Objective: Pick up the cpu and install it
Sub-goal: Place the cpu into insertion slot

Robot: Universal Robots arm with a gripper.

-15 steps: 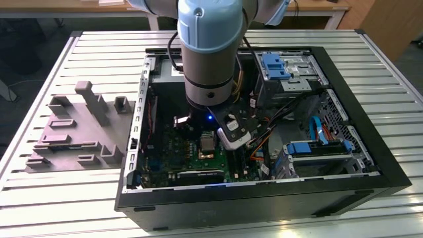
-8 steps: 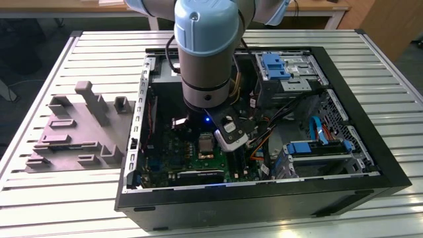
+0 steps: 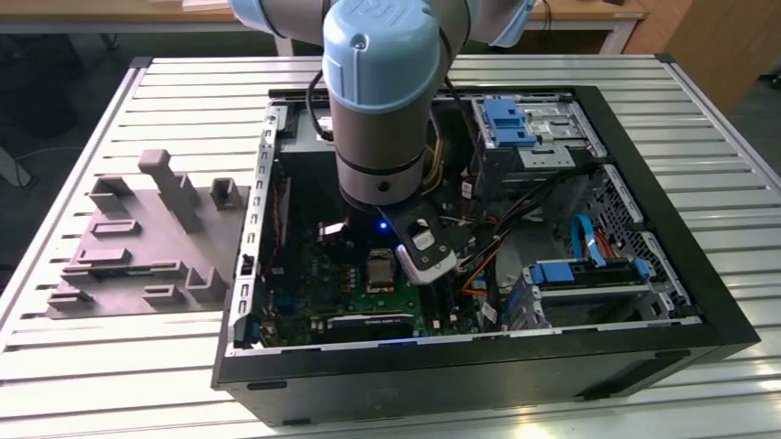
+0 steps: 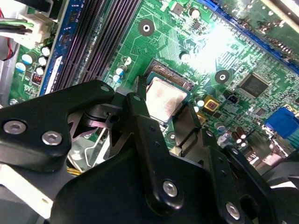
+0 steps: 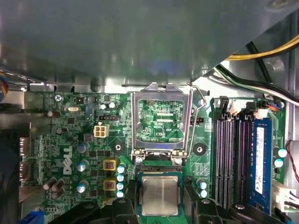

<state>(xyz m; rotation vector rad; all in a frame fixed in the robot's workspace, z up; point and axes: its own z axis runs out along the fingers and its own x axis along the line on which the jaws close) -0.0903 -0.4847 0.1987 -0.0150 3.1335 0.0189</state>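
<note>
**A:** The arm [image 3: 380,101] is deep in the computer case [image 3: 488,380], working at about eight o'clock from the case's middle in the exterior view. Where's the cpu [image 5: 160,195]?

**B:** Held just above the open socket [image 5: 159,169], with the load plate [image 5: 136,121] standing up just beyond it. The grey tray [image 3: 134,247] sits out at nine o'clock of the case.

**A:** And the gripper [image 5: 161,207]?

**B:** It's straddling the chip, fingers [image 5: 124,211] closed on its edges and gripping it, by my reading. I'd call this the seating step, pickup done.

**A:** What does the next move ask?

**B:** A straight, clean descent, I'd judge. Any sideways nudge could misalign the chip.
</note>
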